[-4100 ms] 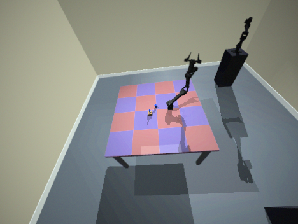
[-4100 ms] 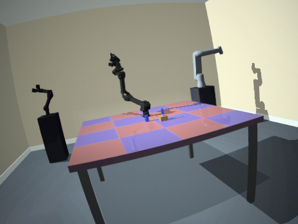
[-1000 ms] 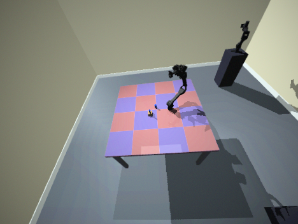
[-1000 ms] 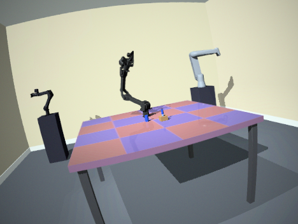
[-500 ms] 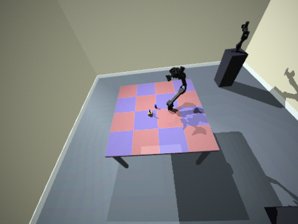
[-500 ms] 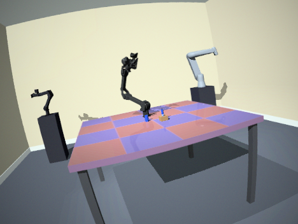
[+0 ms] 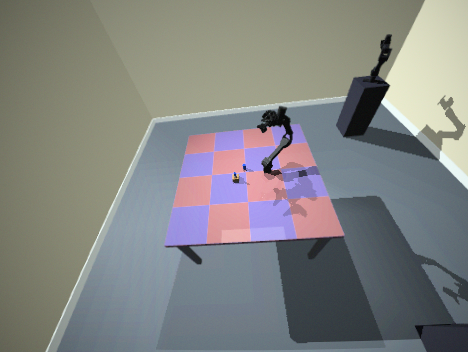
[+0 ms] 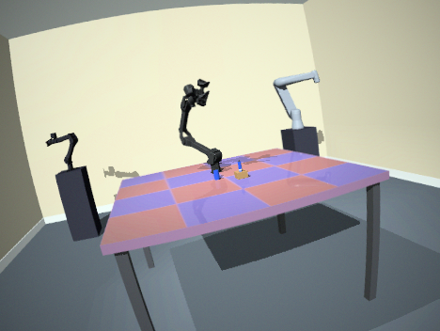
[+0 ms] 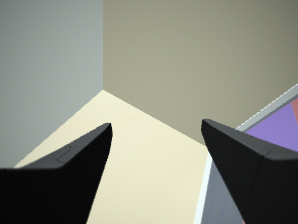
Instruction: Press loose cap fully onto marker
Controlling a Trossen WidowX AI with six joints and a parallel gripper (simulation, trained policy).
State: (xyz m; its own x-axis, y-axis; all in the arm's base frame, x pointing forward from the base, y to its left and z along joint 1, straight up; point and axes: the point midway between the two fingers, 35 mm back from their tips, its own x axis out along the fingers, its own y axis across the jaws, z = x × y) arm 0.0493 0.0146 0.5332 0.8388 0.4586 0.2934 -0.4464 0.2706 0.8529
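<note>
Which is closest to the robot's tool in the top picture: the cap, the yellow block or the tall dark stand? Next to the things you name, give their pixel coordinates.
Nearest the tool (image 7: 261,126) (image 8: 207,90) (image 9: 156,126):
1. Cap (image 7: 244,166) (image 8: 216,175), on the table
2. Yellow block (image 7: 236,179) (image 8: 242,175), beyond the cap
3. Dark stand (image 7: 354,104) (image 8: 77,204), on the floor, right

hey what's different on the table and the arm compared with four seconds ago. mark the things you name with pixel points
The open claw (image 7: 261,128) (image 8: 206,90) (image 9: 156,126) swung left and down in the top view, and shadows shifted. Nothing was grasped. The cap (image 7: 244,166) (image 8: 216,175) and marker (image 7: 235,174) (image 8: 240,165) stayed put.
</note>
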